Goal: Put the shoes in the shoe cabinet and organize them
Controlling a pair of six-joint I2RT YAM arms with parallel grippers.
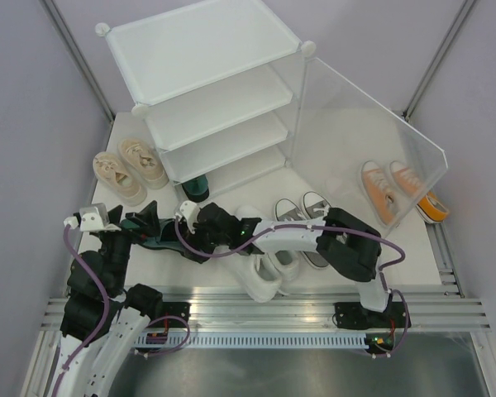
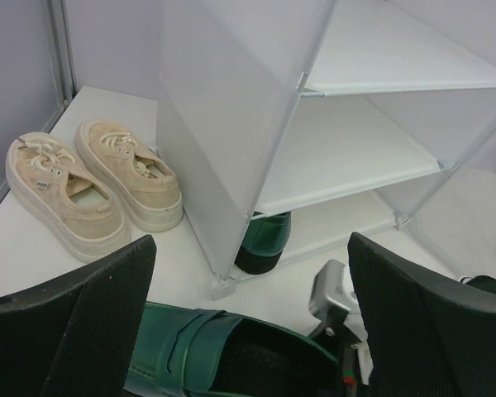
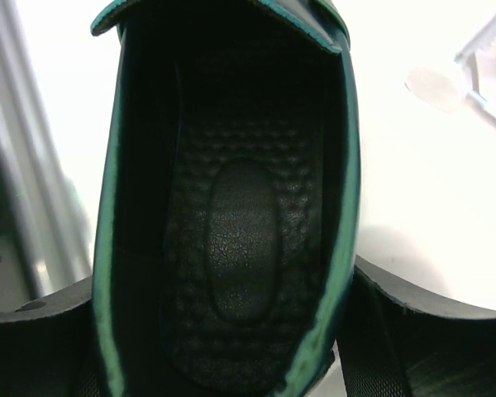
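Insole texture and a green rim fill the right wrist view: the dark green shoe (image 3: 231, 207) lies heel-near between the black fingers of the right tool (image 3: 219, 285). Both fingers press against its sides, so the tool is clamped on the shoe. This view shows little else apart from white desk (image 2: 8, 265) and a corner of the cabinet.

The left wrist view shows what that one hides. The shoe's strap and tongue lie low in the frame, and the left tool (image 2: 250, 248) stands spread wide above its front end. Its fingers (image 2: 83, 331) are well apart and hold nothing. The same view looks into the shoe cabinet (image 1: 207, 41). A second dark green shoe (image 2: 263, 240) sits at the left front of the bottom tier, and the two shelves above it are bare. The beige pair (image 2: 91, 186) rests side by side on the desk, just left of the cabinet wall.

Only the overhead view gives the whole layout. The gripped shoe lies on the desk in front of the cabinet, between the two arms. The white pair (image 1: 263, 273) lies near the front edge, partly under the right arm, with the grey pair (image 1: 302, 217) just behind it. The orange pair (image 1: 390, 188) sits at the right, seen through the clear door panel (image 1: 372, 124), which is swung open.
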